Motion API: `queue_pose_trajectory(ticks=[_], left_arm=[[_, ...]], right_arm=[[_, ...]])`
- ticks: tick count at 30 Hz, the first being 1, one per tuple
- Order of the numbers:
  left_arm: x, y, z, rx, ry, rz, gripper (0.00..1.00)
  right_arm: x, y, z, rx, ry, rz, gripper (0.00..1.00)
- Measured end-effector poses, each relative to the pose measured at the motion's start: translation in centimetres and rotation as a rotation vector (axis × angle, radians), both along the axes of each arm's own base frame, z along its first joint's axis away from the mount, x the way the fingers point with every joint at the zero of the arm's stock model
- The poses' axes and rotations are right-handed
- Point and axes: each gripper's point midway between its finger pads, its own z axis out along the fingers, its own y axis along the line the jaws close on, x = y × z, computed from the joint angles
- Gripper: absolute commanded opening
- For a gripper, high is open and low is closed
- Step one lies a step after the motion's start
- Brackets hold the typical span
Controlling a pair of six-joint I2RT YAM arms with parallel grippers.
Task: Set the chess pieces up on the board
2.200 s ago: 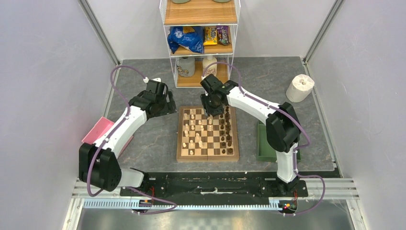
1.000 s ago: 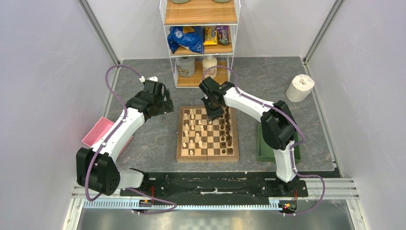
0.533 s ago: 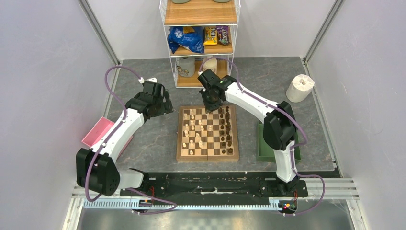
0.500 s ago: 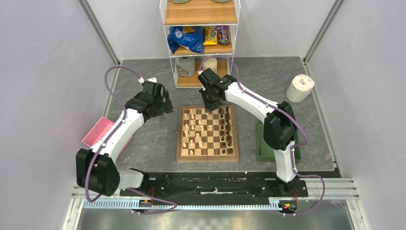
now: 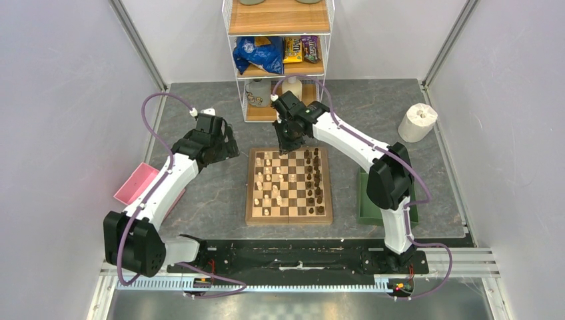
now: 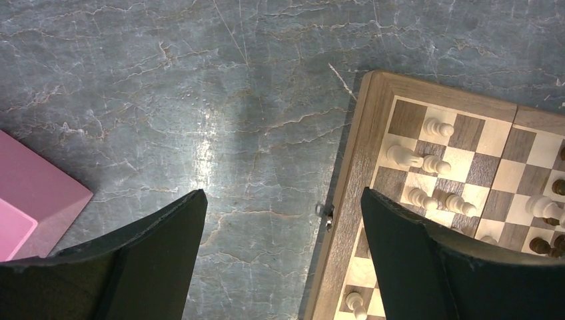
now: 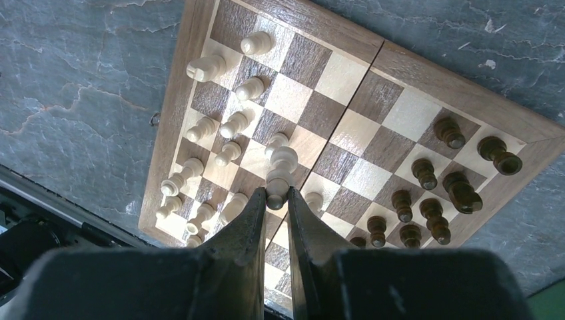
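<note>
Generally, the grey marbled table is laid out as follows. At the far left, a pink tray lies at the table edge, partly under the left arm. The left pincer hangs over bare table just left of the chessboard. Its jaws stand wide apart with nothing between them, and one finger overlaps the board's wooden border in the wrist view. A small metal clasp sits on that border.

The chessboard lies at the table's centre. The pale chess pieces crowd its left columns, several off their rows and all of them standing upright. The right pincer hangs over the board's far edge, its jaws narrow and clamped on the top of a single pale piece. The dark chess pieces stand in the right columns.

Directly beyond the board stands a wire shelf rack, close behind the right pincer. It carries a blue snack bag, a yellow bag and a dark brown bag. Their print is too small to read. The right arm's cable crosses two pale containers on the lower shelf.

A green tray lies just right of the board, partly hidden by the right arm. A paper roll stands at the far right.
</note>
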Motion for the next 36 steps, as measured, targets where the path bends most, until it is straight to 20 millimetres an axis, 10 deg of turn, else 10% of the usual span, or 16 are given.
queue_pose_trajectory(ticks=[19, 36], left_arm=[[-0.1, 0.1, 0.0, 0.0, -0.003, 0.003, 0.93], [-0.3, -0.1, -0.2, -0.01, 0.005, 0.0, 0.93]], right_arm=[[-0.7, 0.1, -0.3, -0.061, -0.032, 0.003, 0.16], [-0.3, -3.9, -2.9, -0.152, 0.001, -0.091, 0.16]])
